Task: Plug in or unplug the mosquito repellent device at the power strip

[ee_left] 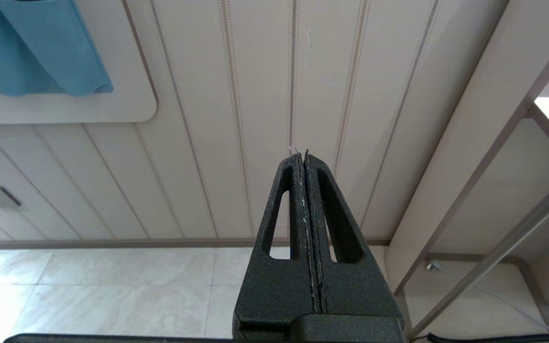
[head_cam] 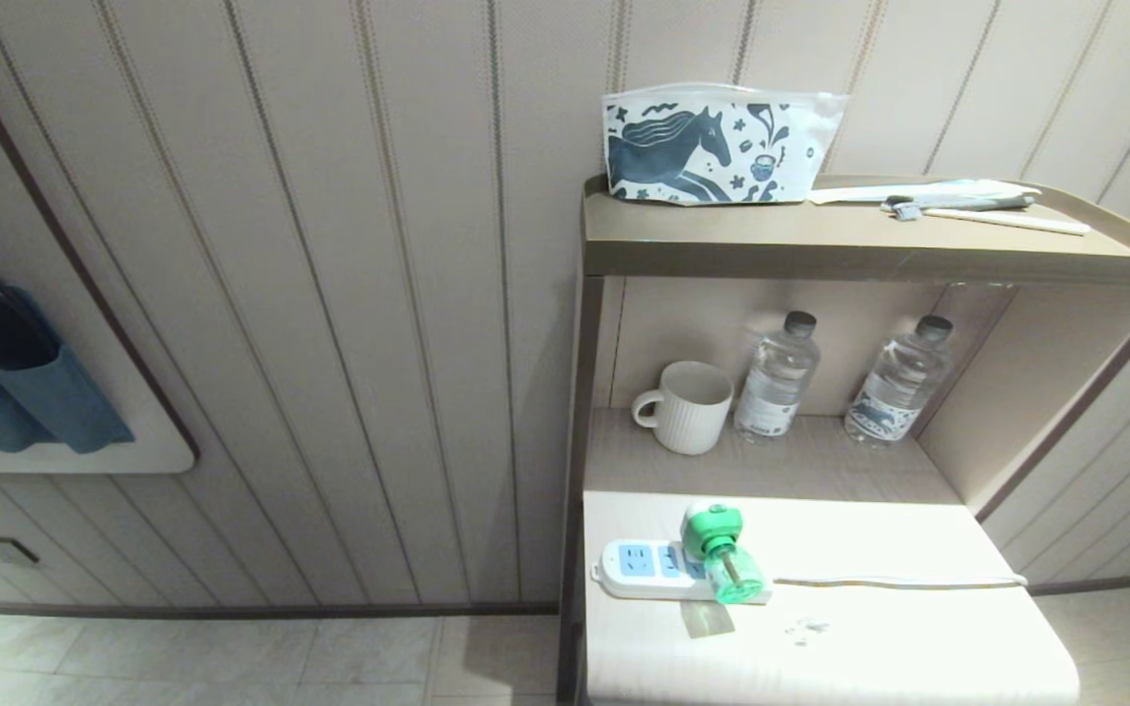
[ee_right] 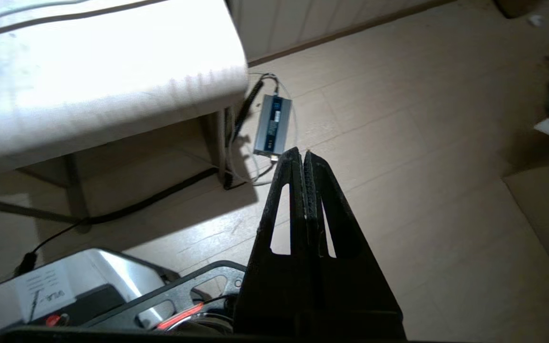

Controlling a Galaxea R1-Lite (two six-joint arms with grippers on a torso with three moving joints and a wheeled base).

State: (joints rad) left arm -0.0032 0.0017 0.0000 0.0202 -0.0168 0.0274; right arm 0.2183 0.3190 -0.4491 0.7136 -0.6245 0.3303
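— Striped wall panels (head_cam: 330,294) behind, pale floor tiles below. What sits on the white table (head_cam: 869,637)?

— One power strip (head_cam: 639,569) at its left edge, one mosquito repellent device (head_cam: 717,554) plugged into the strip's right end, bottle tilted toward the camera. One white cord (head_cam: 898,582) runs right.

— And the shelf behind?

— One mug (head_cam: 688,407), two water bottles (head_cam: 776,378), standing. On top, one horse-print pouch (head_cam: 712,147).

— Any gripper in the head view?

— None. The left wrist view shows the left gripper (ee_left: 304,155) with fingers pressed together, empty, facing the wall beside the stand. The right wrist view shows the right gripper (ee_right: 301,153) likewise closed and empty, over the floor, where one grey adapter box (ee_right: 272,125) lies below the table's corner.
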